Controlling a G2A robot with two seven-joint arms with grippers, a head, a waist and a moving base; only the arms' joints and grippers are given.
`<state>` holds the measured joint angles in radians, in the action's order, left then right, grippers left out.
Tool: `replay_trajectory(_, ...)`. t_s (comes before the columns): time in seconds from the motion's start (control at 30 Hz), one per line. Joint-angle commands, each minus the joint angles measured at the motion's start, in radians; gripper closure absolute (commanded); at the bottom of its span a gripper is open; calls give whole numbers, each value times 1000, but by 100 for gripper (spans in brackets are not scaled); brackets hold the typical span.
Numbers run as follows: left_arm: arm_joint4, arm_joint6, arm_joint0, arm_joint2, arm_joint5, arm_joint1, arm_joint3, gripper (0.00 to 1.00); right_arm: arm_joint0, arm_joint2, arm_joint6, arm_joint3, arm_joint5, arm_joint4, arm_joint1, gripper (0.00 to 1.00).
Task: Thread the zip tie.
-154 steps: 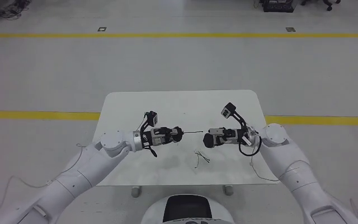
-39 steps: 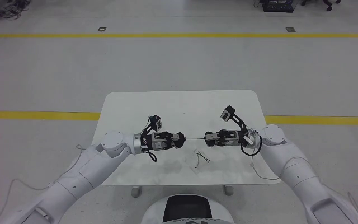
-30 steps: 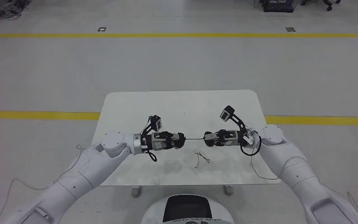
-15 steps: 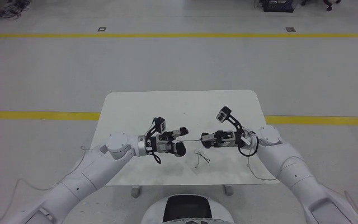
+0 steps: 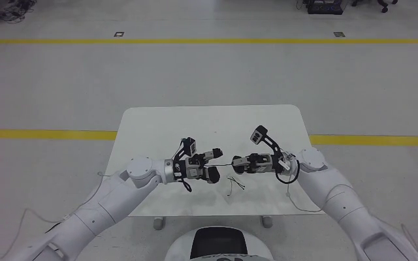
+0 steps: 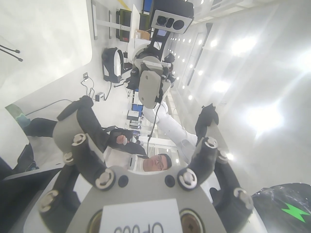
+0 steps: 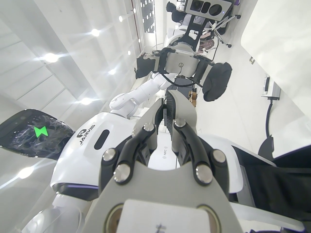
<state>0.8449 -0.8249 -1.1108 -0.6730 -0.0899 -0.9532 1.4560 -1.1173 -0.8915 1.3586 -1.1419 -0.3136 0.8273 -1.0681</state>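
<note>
In the top view my two grippers face each other above the middle of the white table. My right gripper is shut on one end of a thin black zip tie, which sticks out toward the left gripper. My left gripper is open, its dark fingers spread to either side of the tie's free end. In the left wrist view the left gripper has nothing gripped between its fingers, and the right gripper is straight ahead. In the right wrist view the right gripper has its fingers pressed together.
Loose spare zip ties lie on the table just in front of the grippers, and they also appear at the left wrist view's edge as spare ties. A thin cable runs along the table's right front edge.
My left gripper was shut on the zip tie a second ago and has opened, letting it go. Both arms have shifted slightly and the grippers are closer together. The right gripper keeps its hold.
</note>
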Motion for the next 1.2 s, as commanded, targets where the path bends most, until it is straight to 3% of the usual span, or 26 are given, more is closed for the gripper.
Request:
replay_trajectory(0.0, -3, -1, 1, 1, 1, -3, -1, 0, -1, -1, 3, 0, 2, 0, -2, 100)
replay_trajectory(0.57, -12, -26, -8, -16, 1, -17, -15, 0, 8, 2, 17, 14, 23, -12, -23, 100)
replay_trajectory(0.7, -14, -36, -10, -21, 3, -20, -17, 32, 8, 1, 17, 16, 26, -16, -26, 100)
replay_trajectory(0.73, -14, -38, -10, -22, 4, -20, -18, 51, 8, 1, 18, 17, 27, -17, -27, 100)
replay_trajectory(1.07, -24, -52, -16, -34, 7, -25, -18, 97, 13, 0, 10, 31, 55, -36, -36, 100)
replay_trajectory(1.17, -28, -55, -19, -38, 7, -26, -15, 100, 14, -1, 1, 38, 65, -42, -38, 100)
